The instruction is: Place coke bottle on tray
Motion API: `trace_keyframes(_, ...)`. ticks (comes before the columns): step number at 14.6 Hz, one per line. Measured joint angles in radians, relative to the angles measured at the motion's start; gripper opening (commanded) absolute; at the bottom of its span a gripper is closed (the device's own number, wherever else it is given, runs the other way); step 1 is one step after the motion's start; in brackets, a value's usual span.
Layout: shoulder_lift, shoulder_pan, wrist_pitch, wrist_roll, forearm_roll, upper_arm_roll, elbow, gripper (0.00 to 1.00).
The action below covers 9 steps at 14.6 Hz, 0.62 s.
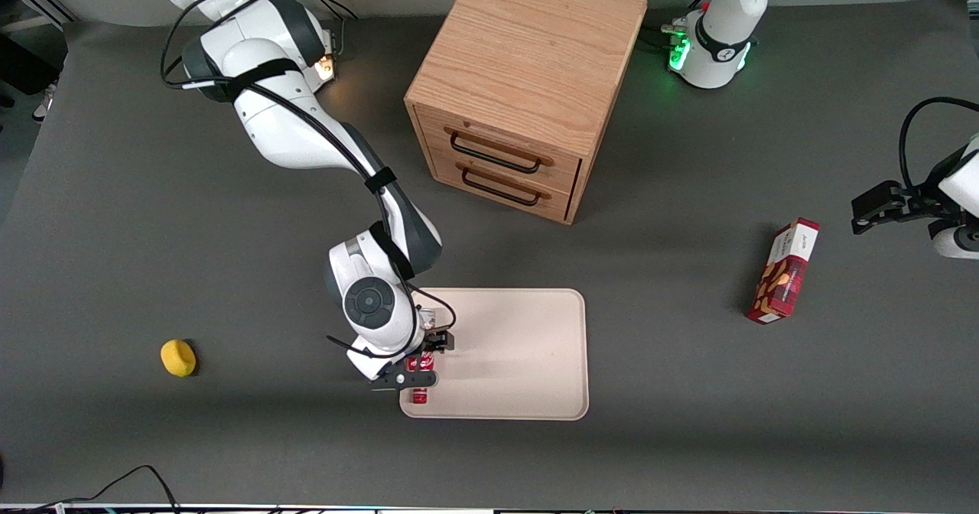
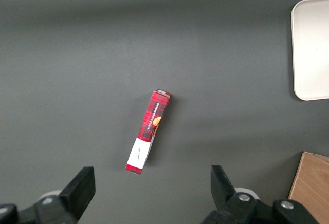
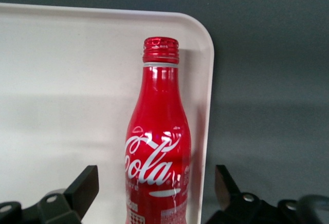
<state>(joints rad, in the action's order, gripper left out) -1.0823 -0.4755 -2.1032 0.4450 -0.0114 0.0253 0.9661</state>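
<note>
The front camera looks steeply down on my whole desk from high up. My right wrist camera sits close over my gripper, facing the tray; the parked wrist camera looks straight down, seeing that tray's opposite end.

I see the bottle on the tray, at its corner nearest the front camera on the working arm's side, between my gripper's spread fingers. The cabinet sits farther from the camera than the tray. The box lies toward the parked arm's end, the ball toward the working arm's.
</note>
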Motion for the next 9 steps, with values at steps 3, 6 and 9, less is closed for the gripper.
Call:
trace_keyframes(3,0.000,0.000,0.000,0.001,0.000,0.001,0.000,1.00)
trace_keyframes(6,0.000,0.000,0.000,0.001,0.000,0.001,0.000,1.00)
trace_keyframes(9,0.001,0.000,0.001,0.002,0.000,0.001,-0.008,1.00)
